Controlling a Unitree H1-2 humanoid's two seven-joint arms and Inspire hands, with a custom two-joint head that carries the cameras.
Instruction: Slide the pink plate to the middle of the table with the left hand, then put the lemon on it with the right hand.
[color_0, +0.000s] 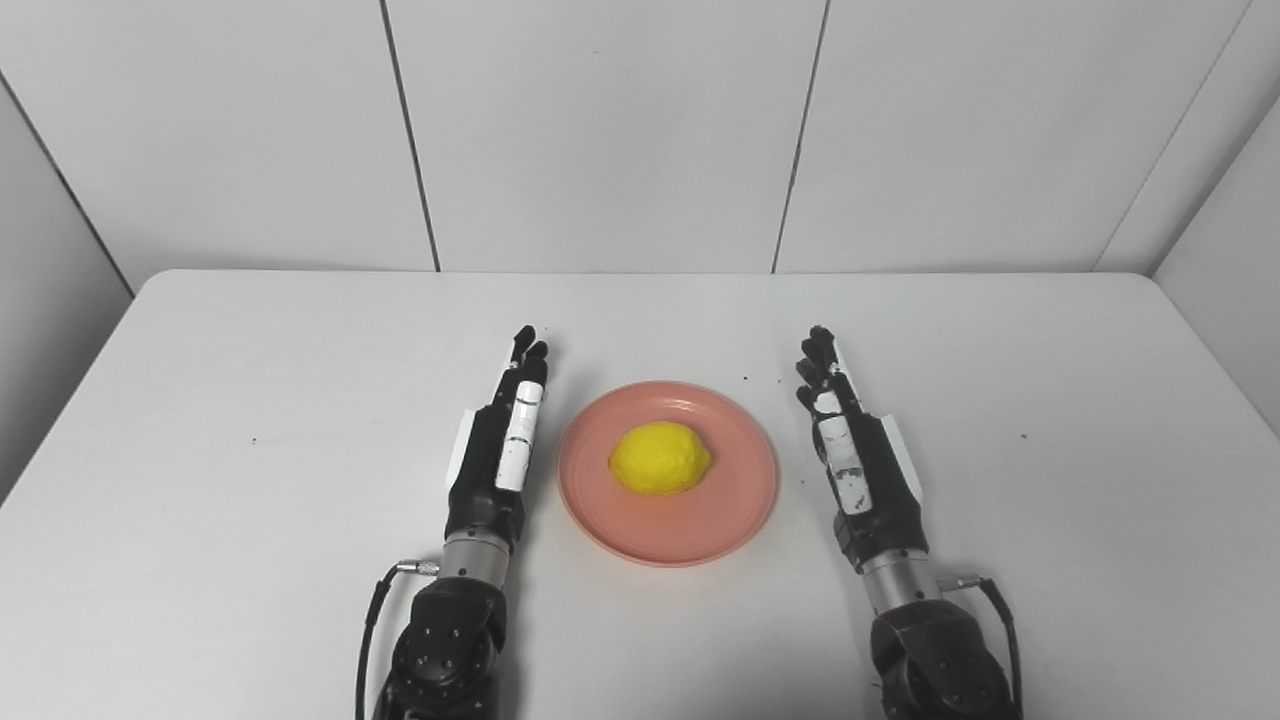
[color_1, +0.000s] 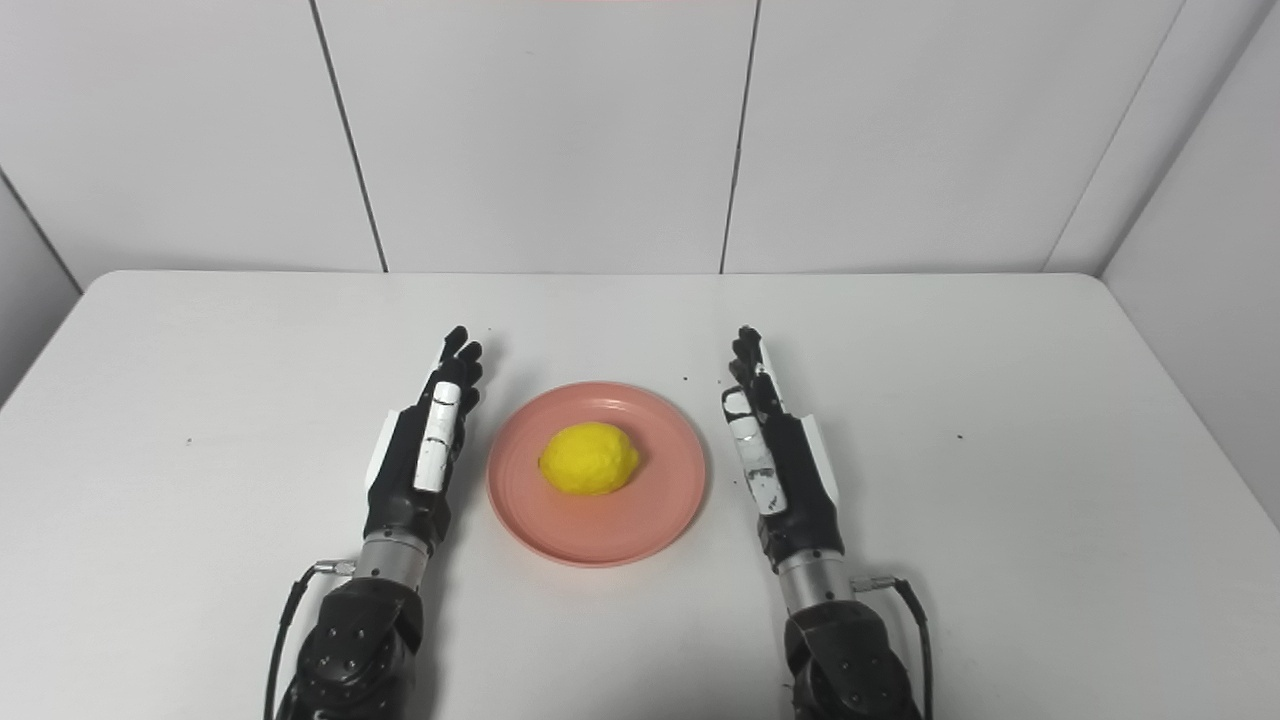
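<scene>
A pink plate lies on the white table, near its middle and toward the front. A yellow lemon rests on the plate, close to its centre. My left hand lies just left of the plate with its fingers stretched forward, open and holding nothing. My right hand lies a little right of the plate, also open with straight fingers, empty. Neither hand touches the plate or the lemon.
White wall panels rise behind the table's far edge. A few tiny dark specks dot the tabletop. Both forearms come in from the bottom edge, each with a cable at the wrist.
</scene>
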